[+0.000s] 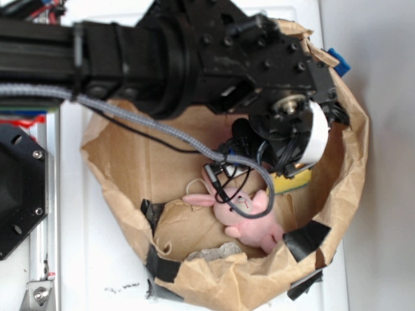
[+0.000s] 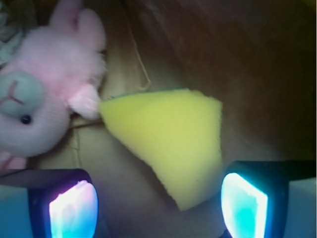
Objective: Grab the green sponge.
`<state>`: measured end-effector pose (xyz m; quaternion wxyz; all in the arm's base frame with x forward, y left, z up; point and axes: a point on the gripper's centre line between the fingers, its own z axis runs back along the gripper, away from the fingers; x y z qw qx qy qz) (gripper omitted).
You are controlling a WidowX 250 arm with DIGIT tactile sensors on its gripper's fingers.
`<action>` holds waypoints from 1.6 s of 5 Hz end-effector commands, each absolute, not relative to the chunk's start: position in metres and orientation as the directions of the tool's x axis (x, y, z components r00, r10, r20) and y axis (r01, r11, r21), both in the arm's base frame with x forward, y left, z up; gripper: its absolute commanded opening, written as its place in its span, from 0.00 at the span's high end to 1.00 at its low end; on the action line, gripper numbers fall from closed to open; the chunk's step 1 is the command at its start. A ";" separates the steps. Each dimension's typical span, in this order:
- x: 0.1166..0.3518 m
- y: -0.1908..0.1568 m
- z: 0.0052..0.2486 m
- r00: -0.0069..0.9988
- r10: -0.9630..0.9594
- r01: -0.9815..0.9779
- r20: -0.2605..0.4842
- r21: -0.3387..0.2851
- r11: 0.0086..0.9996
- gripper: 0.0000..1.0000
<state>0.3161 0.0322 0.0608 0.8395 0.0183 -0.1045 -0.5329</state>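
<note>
The white surface [image 1: 97, 259] carries a crumpled brown paper nest [image 1: 130, 168] whose rim is patched with black tape [image 1: 305, 238]; the nest fills most of the middle and reaches toward the right edge of the surface; a black robot arm [image 1: 194, 52] stretches in from the left edge across the top of the nest, with a grey braided cable [image 1: 130, 120] trailing under it down into the nest; the gripper [image 2: 158, 203] hangs over the right half of the nest, and in the wrist view its two fingers [image 2: 242, 206] stand wide apart, glowing pale blue and pink, with nothing between them but the lower tip of the sponge; the pink bunny [image 1: 249, 217] lies near the nest's middle, toward its lower rim, head to the upper left; the green sponge [image 2: 171, 146] lies on the paper floor just right of the bunny, its yellow wedge face up, one pointed corner touching or almost touching the bunny's paw, and in the exterior view only a yellow and green sliver [image 1: 290, 183] shows under the wrist; a rough grey-brown lump [image 1: 211, 251] sits by the lower rim; a small blue piece [image 1: 338, 61] pokes out past the nest's upper right rim.
</note>
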 end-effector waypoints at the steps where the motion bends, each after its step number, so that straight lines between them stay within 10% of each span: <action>1: 0.322 0.019 0.072 0.362 -0.917 0.901 0.168 0.189 0.391 0.00; 7: 0.337 0.010 0.049 0.373 -0.917 0.907 0.140 0.154 0.392 0.00; 8: 0.328 0.014 0.055 0.400 -0.902 0.894 0.161 0.147 0.422 1.00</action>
